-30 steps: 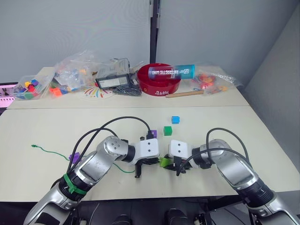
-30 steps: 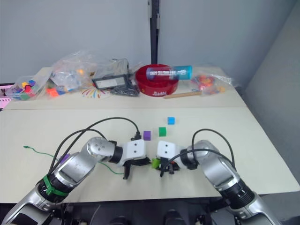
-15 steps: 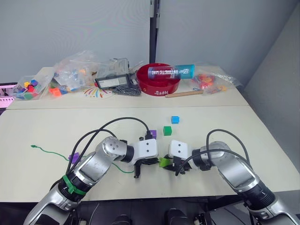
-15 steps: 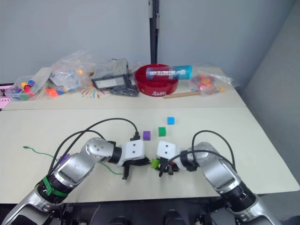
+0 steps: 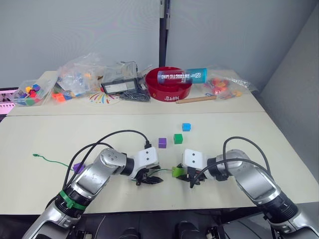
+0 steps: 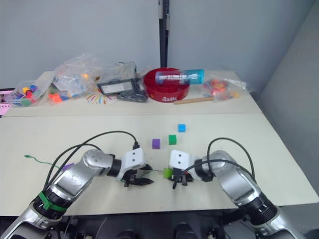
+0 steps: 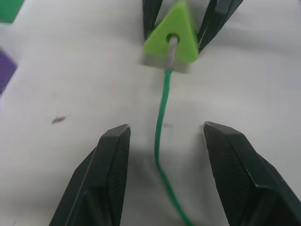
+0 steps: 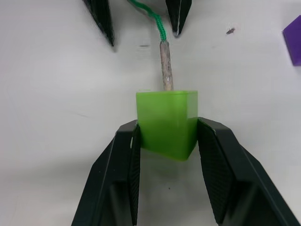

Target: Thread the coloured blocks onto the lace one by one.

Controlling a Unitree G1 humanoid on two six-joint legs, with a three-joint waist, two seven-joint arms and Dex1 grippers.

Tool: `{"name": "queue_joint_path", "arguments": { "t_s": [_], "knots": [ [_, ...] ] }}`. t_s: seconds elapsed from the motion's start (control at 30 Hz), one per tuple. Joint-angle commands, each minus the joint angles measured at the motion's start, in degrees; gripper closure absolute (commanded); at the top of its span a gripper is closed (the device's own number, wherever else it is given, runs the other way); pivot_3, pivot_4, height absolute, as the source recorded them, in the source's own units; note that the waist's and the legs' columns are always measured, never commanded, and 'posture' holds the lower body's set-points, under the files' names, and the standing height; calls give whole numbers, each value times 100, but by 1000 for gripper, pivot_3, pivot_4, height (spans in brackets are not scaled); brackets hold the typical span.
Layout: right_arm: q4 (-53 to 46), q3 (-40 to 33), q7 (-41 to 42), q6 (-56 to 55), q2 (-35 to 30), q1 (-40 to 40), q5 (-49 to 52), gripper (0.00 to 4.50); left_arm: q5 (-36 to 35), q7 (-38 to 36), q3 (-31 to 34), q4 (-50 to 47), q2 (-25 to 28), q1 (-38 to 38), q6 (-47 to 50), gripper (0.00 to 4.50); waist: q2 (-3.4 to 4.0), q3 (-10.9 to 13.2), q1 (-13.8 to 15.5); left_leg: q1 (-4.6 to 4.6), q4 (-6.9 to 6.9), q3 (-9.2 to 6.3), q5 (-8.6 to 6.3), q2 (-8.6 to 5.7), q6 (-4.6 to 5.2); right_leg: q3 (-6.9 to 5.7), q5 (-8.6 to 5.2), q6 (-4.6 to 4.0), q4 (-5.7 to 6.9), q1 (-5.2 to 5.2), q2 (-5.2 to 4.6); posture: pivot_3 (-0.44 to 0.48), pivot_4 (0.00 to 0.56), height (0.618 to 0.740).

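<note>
Big change from a second ago: the left gripper (image 5: 148,180) has let go of the lace (image 7: 162,127) and backed away from the lime green block (image 5: 177,172), so there is now a clear gap where the two grippers were almost nose to nose. Its two black fingers (image 7: 109,179) are spread wide, one on each side of the green string, touching nothing. The right gripper (image 8: 167,141) has not budged; it is still clamped on the lime green block, one finger pressed to each side face. And the stiff pale tip (image 8: 165,66) is in: it enters the hole of that block and the green string trails out of it toward the left gripper (the left wrist view shows the tip seated right in the round hole).

Beyond the lime green block, farther up the table (image 5: 249,134), the others have stayed put: a purple block (image 5: 162,143) nearest, a dark green block (image 5: 178,138) just beside it, and a light blue block (image 5: 186,127) a little past that. A second purple block (image 5: 78,168) lies well away from the lime green one, on the far side of the left arm, partly tucked behind that arm and its black cable (image 5: 112,137).

Hard to follow: most of the lace. It disappears under the left arm, and only its far end (image 5: 42,158) reappears, well beyond the second purple block. How far the tip has passed through the lime green block cannot be told, since the right gripper's fingers cover its sides.
</note>
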Motion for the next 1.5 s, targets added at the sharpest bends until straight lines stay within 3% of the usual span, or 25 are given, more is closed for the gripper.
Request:
{"name": "queue_joint_path", "arguments": {
  "t_s": [0.03,0.43,0.5,0.73,1.0,1.33,1.5],
  "knots": [
    [-229,50,1,-164,-97,-92,-93,3212,-143,0,220,-81,59,78,-61,1890,0,0,5,0,0,0,0,0,0,0,0,0,-1,0,0,0,150,740],
    [-344,407,-34,37,-26,-106,-343,3212,-64,28,113,-127,-30,214,-212,1890,0,0,11,0,0,1,0,0,0,0,0,0,-2,1,-1,0,150,740],
    [-360,342,-73,141,52,-70,-265,2186,-62,33,111,-122,-45,204,-214,1866,0,0,8,0,0,0,0,0,0,0,0,0,-2,1,-1,0,150,740],
    [-443,54,-72,328,190,-14,156,19,-80,16,123,-112,-86,168,-284,1866,0,0,11,-2,0,0,0,-1,0,-1,0,0,-2,1,-2,0,150,740],
    [35,-266,-307,-59,427,379,532,19,-88,-44,172,-34,-30,200,-383,1866,0,0,10,-2,0,1,0,-1,0,0,0,0,-2,0,-2,0,150,740],
    [598,-251,-373,-528,458,487,500,3173,-120,-101,196,-54,-17,173,-409,1866,0,0,6,0,0,2,0,0,0,1,0,0,-2,2,-1,0,150,740],
    [669,-192,-405,-584,455,482,446,3184,-161,-205,205,-85,5,195,-438,1866,0,0,5,2,0,2,0,0,0,0,0,0,-1,4,-1,0,150,740]
  ]
}}
